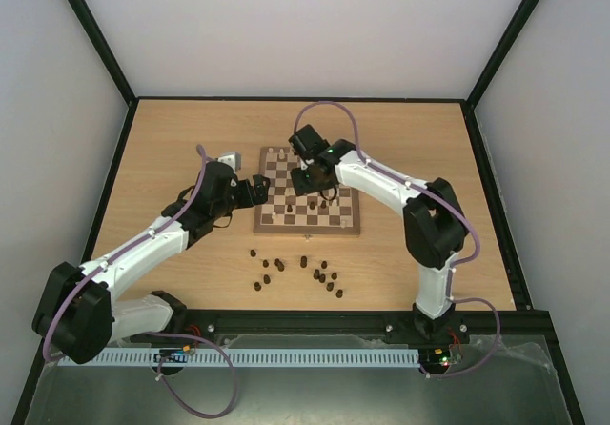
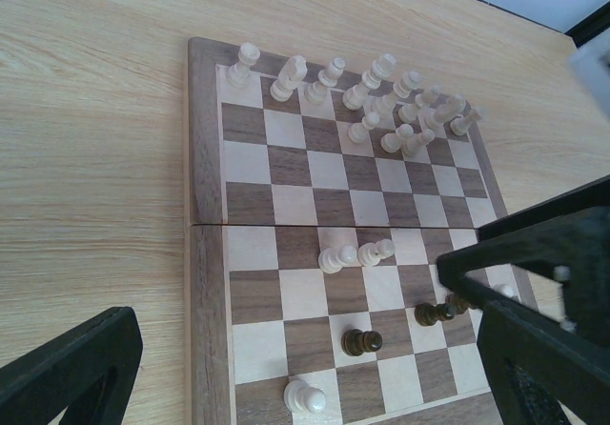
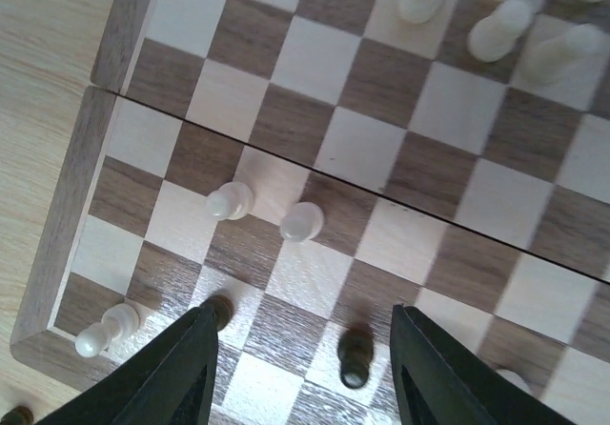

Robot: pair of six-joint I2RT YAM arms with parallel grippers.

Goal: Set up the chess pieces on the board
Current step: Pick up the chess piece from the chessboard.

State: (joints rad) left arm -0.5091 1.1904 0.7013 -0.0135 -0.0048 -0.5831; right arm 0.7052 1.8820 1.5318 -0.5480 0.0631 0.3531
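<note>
The board (image 1: 307, 230) lies mid-table. Cream chess pieces (image 2: 381, 96) crowd its far rows. Two cream pawns (image 3: 231, 199) (image 3: 302, 221) stand near the centre fold, and another cream pawn (image 3: 105, 330) stands on the square next to the corner square. My right gripper (image 3: 303, 325) hovers open over the board's near rows. A dark pawn (image 3: 355, 356) stands free between its fingers, and a second dark pawn (image 3: 217, 309) stands by the left finger (image 3: 186, 368). My left gripper (image 1: 255, 191) is wide open at the board's left edge and holds nothing. Several dark pieces (image 1: 303, 271) lie loose on the table.
The loose dark pieces spread across the tabletop between the board's near edge and the arm bases. One dark piece (image 3: 11, 414) stands just off the board's corner. A black frame (image 1: 124, 91) with white walls encloses the wooden table (image 1: 172, 149).
</note>
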